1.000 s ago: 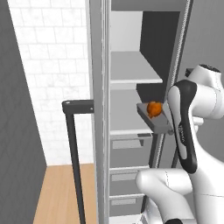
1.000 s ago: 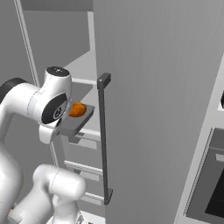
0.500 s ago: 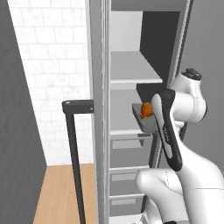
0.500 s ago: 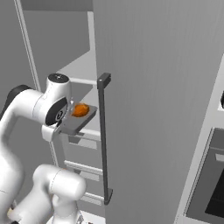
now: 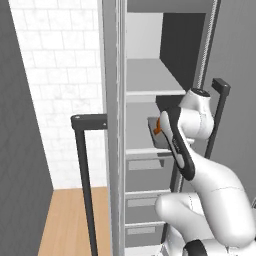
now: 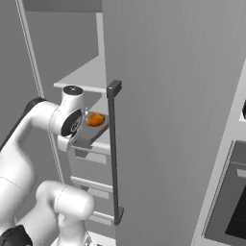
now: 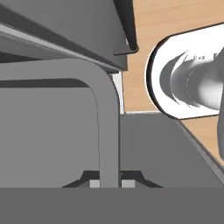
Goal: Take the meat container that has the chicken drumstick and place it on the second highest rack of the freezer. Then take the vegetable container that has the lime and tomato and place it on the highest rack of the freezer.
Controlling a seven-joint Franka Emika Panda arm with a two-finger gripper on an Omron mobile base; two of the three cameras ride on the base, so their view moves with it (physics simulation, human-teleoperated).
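step: first container is being carried into the freezer; placement not done yet, by my read.
meat container (image 6: 91, 134): grey tray, held up inside the open freezer bay, roughly level, just above the shelf below the upper one. Orange-brown chicken drumstick (image 6: 96, 119) sits in it.
gripper (image 7: 109, 183): fingertips sit either side of the container's rim at the bottom of the hand view, closed narrow on that rim. Hand itself is hidden behind the wrist in both base views.
key relation: container hangs forward of the hand, deeper into the freezer, its rim running straight away from the fingers in the hand view. Long axis can't be told from these views.
target rack: second-highest rack (image 5: 145, 150) lies right under the tray in the left base view; highest rack (image 5: 150, 91) is the shelf above. Touching or just above: can't tell.
clearance: freezer door handle (image 6: 114, 153) stands just beside the wrist in the right base view; left door handle (image 5: 84, 170) is well apart.
next move needs: push further in along the tray's axis, then lower flat before releasing. Judgement only.
risk: tilt on release could roll the drumstick out; elbow is near the door edge.
second container: lime and tomato container not identifiable here.
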